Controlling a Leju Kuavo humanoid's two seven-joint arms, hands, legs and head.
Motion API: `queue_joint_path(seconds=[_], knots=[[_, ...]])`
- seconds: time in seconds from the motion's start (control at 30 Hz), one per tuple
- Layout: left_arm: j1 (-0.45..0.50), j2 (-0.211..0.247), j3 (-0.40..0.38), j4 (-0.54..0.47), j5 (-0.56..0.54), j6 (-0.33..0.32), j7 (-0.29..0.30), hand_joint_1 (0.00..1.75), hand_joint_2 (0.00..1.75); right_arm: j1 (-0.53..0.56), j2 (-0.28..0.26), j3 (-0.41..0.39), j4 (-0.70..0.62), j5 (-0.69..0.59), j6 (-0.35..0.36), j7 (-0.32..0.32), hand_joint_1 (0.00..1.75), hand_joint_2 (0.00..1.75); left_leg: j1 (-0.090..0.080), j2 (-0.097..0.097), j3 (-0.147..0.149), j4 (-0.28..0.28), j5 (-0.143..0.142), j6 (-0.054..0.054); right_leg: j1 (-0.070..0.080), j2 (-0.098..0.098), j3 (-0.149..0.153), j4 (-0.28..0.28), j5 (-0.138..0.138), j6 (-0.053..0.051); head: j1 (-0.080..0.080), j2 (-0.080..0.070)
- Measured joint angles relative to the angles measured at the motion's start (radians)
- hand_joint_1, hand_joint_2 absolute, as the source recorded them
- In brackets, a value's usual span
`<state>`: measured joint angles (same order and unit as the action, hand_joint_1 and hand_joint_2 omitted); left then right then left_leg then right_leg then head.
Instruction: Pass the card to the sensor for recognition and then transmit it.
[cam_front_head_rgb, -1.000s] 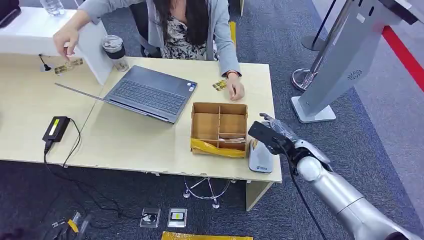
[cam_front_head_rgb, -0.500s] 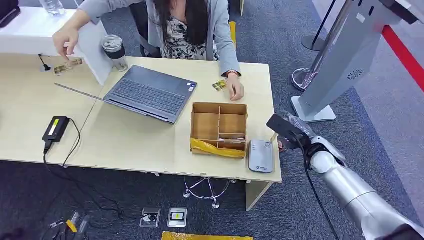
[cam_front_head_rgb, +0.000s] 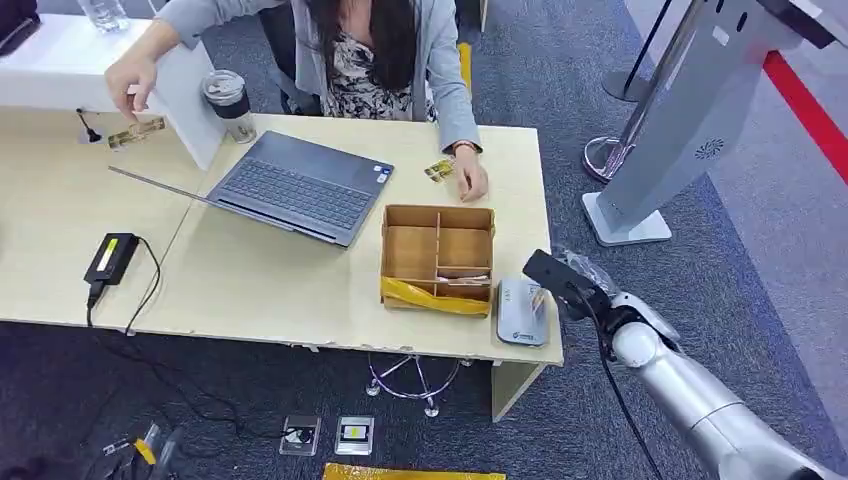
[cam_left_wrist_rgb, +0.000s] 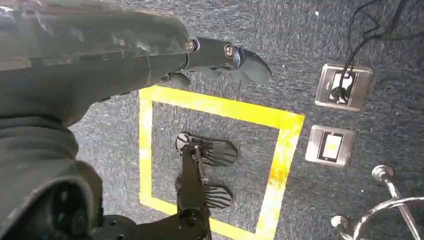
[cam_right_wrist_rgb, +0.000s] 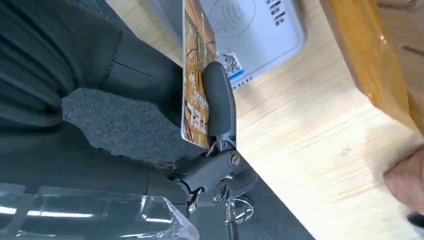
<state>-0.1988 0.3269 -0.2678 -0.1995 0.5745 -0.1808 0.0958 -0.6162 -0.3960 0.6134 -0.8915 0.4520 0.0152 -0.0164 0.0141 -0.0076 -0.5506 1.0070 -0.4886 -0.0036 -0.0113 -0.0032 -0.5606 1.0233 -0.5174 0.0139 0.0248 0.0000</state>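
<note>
My right hand (cam_front_head_rgb: 562, 280) pinches a gold patterned card (cam_right_wrist_rgb: 194, 75) between thumb and fingers. It holds the card (cam_front_head_rgb: 538, 298) on edge over the right side of the grey-white card sensor (cam_front_head_rgb: 518, 314), which lies flat at the table's front right corner. In the right wrist view the sensor (cam_right_wrist_rgb: 255, 25) lies just beyond the card, with a small gap between them. My left hand (cam_left_wrist_rgb: 220, 55) hangs above the carpet and holds nothing, its fingers stretched out.
A divided cardboard box (cam_front_head_rgb: 438, 255) stands just left of the sensor. An open laptop (cam_front_head_rgb: 300, 185) lies further left. A seated person rests a hand (cam_front_head_rgb: 470, 183) beside another card (cam_front_head_rgb: 438, 170). A grey kiosk (cam_front_head_rgb: 680, 120) stands to the right of the table (cam_front_head_rgb: 260, 280).
My right hand, with the card in it, swung from above the sensor out past the table's right edge. It has now come back to the sensor's right side.
</note>
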Motion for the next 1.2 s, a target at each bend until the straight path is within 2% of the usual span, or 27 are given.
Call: queue_joint_path(seconds=[0.37,0.83,1.0,1.2], knots=[[0.002,0.000,-0.006,0.000,0.011,0.003,-0.008,0.00,0.00,0.001,0.014,0.013,0.002,0.011,0.008,-0.041,1.75,1.75,0.000,0.000,0.000,0.000,0.000,0.000,0.000,0.000,0.000,0.000,0.000,0.000,0.000,0.000],[0.007,0.000,-0.018,0.002,0.021,0.003,-0.009,0.00,0.00,-0.013,0.021,0.014,0.083,0.018,-0.036,-0.094,1.75,1.75,0.000,0.000,0.000,0.000,0.000,0.000,0.000,0.000,0.001,0.000,0.000,0.000,0.000,0.000],[0.010,0.001,-0.019,0.003,0.022,0.000,-0.011,0.00,0.00,-0.062,0.013,0.012,0.101,0.029,-0.042,-0.096,1.75,1.75,0.000,0.000,0.000,0.000,0.000,0.000,0.000,0.000,0.000,0.000,0.001,0.000,0.000,0.000],[0.006,0.001,-0.023,0.003,0.004,0.001,-0.012,0.00,0.00,-0.193,-0.018,-0.003,0.114,0.050,-0.035,-0.098,1.75,1.75,-0.001,0.000,0.000,0.000,0.000,0.000,-0.001,0.000,-0.001,0.000,0.001,0.000,0.000,0.000]])
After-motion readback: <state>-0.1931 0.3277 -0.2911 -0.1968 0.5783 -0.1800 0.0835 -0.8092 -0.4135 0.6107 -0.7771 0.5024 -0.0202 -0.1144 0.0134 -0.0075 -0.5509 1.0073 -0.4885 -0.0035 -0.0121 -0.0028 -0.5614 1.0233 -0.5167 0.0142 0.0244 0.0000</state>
